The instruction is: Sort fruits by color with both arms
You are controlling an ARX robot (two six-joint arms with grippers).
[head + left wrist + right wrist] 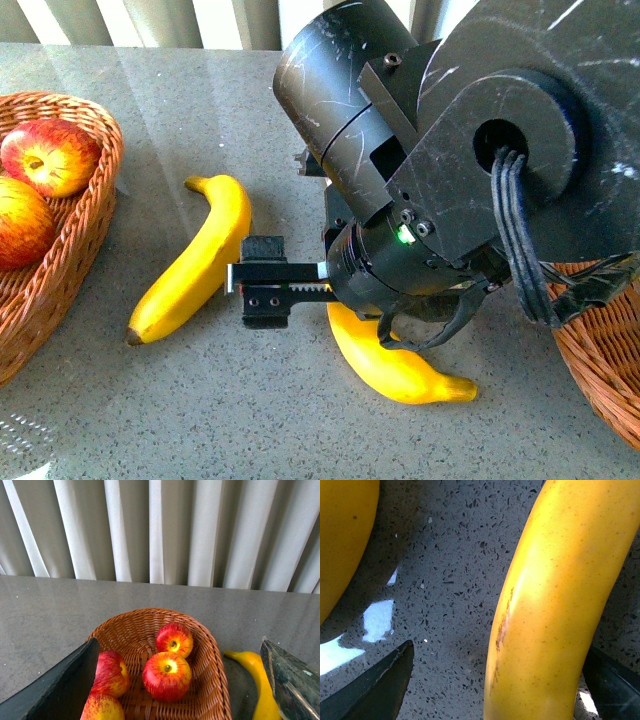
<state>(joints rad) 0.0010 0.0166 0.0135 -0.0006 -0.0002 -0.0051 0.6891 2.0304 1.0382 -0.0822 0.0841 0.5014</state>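
A yellow banana [555, 605], scuffed brown along one edge, lies on the speckled grey bench [450, 570] between the spread jaws of the right gripper [502, 685], possibly touching one jaw. A second banana [342, 535] lies nearby, apart from the first.

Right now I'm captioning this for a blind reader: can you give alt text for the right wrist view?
A glossy yellow banana lies on the speckled grey counter between the open black fingers of the right gripper. Part of a second banana shows alongside.
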